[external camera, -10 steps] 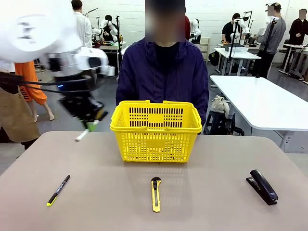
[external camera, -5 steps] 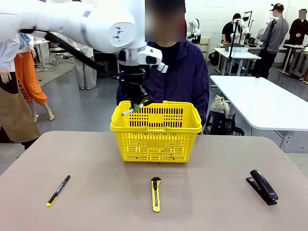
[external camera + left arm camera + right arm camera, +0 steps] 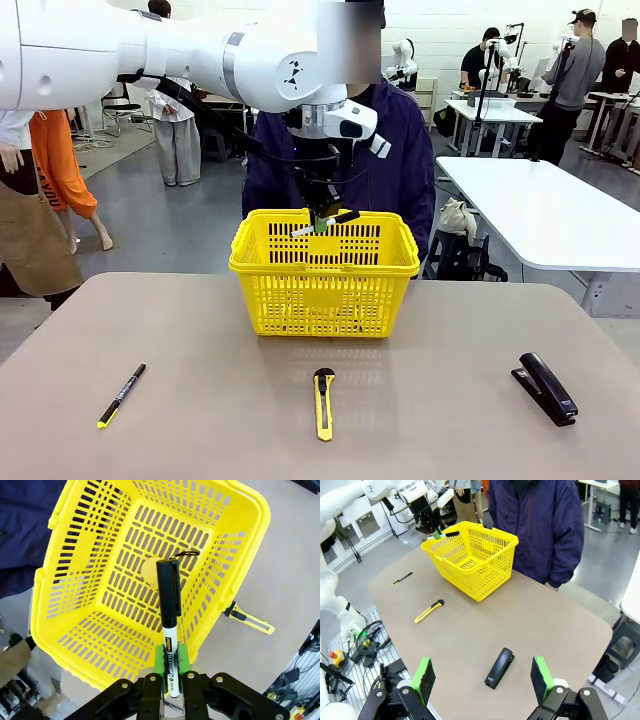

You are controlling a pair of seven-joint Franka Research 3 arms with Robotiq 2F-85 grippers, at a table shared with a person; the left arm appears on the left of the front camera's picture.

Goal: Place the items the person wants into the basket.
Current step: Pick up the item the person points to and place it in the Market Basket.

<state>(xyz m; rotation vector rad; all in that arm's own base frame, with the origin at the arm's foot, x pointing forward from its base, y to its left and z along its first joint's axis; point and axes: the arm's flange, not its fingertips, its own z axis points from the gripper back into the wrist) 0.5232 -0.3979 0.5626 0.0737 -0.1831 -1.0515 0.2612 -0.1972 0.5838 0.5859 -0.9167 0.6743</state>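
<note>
1. The yellow basket (image 3: 325, 300) stands mid-table.
2. The left gripper (image 3: 170, 665) hangs above its open top, pinching the white marker (image 3: 169, 610), black cap pointing away.
3. The right gripper (image 3: 482, 677) is spread wide, holding nothing.
4. The utility knife (image 3: 323, 402) lies before the basket.
5. The tape measure (image 3: 150, 570) lies inside the basket.

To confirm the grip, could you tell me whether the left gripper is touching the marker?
Touching: the left wrist view shows the left gripper with its green pads clamped on the white barrel of the marker.
</note>
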